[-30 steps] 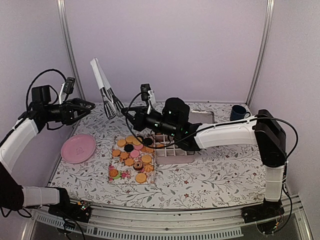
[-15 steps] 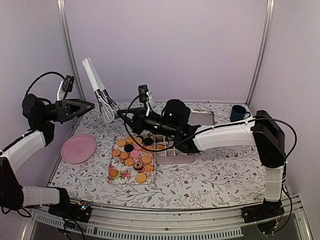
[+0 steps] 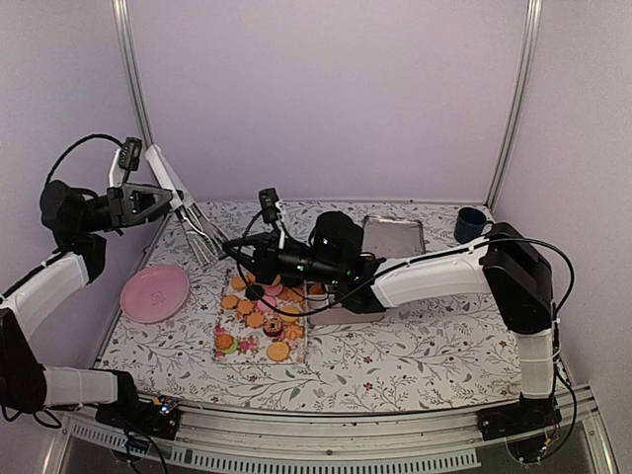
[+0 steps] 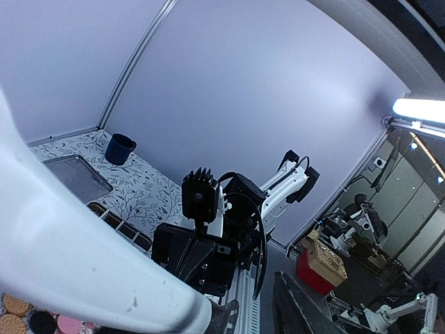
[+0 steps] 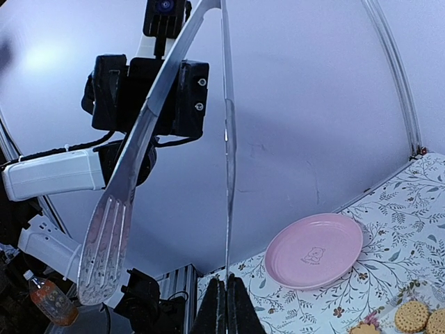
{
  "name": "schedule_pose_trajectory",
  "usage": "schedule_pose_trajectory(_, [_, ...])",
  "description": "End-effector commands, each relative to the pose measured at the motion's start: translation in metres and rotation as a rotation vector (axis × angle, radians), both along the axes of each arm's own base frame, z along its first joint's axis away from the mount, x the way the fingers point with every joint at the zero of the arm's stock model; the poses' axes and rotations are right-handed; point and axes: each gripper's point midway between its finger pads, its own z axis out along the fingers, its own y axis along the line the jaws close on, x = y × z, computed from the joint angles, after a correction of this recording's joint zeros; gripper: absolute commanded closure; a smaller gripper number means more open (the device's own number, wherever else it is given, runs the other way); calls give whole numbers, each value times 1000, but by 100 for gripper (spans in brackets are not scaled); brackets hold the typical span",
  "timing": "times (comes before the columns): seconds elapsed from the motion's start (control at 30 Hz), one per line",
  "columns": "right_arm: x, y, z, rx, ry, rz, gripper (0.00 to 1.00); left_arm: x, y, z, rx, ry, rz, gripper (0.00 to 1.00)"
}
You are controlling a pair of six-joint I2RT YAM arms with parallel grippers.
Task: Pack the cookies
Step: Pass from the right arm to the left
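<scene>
The cookies [image 3: 261,314] lie in rows on a flowered sheet at mid-table, mostly orange-tan, with some black and pink; a few show in the right wrist view [image 5: 410,316] and the left wrist view [image 4: 12,306]. Metal tongs [image 3: 188,212] with a white handle hang in the air at the left. My right gripper [image 3: 227,247] [image 5: 227,306] is shut on the tip of one tong blade [image 5: 227,174]; the other, slotted blade [image 5: 108,229] hangs free. My left gripper [image 3: 170,197] [image 4: 268,306] sits at the white handle [image 4: 62,257], its fingers still apart with a gap showing.
A white box with dividers [image 3: 341,304] stands right of the cookies, under the right arm. A pink plate [image 3: 155,292] [image 5: 314,250] lies at the left. A metal tray [image 3: 393,235] [image 4: 76,177] and a blue cup [image 3: 470,223] [image 4: 119,148] are at the back right.
The right arm has carried the tongs leftward and lower, bringing the white handle up to the left gripper. The left gripper has risen slightly and its fingers have narrowed.
</scene>
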Motion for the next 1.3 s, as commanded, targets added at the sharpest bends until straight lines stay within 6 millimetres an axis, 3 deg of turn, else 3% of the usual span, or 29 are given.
schedule_pose_trajectory(0.0, [-5,3,11,52,-40,8,100,-7,-3,1,6,-31,-16,54])
schedule_pose_trajectory(0.1, [-6,4,15,66,-49,4,100,-8,-3,-3,8,-16,-19,64])
schedule_pose_trajectory(0.17, [-6,4,17,74,-52,3,100,-8,-4,-7,6,-11,-21,65])
schedule_pose_trajectory(0.4, [-2,3,28,102,-69,-24,100,-16,-10,-16,3,10,-45,54])
schedule_pose_trajectory(0.77, [1,5,40,151,-71,-52,100,-31,-18,-31,-16,29,-52,58])
schedule_pose_trajectory(1.1, [9,14,51,198,-78,-115,100,-32,-24,-29,-35,30,-61,72])
schedule_pose_trajectory(1.27, [10,15,54,220,-88,-142,100,-35,-27,-39,-35,60,-72,85])
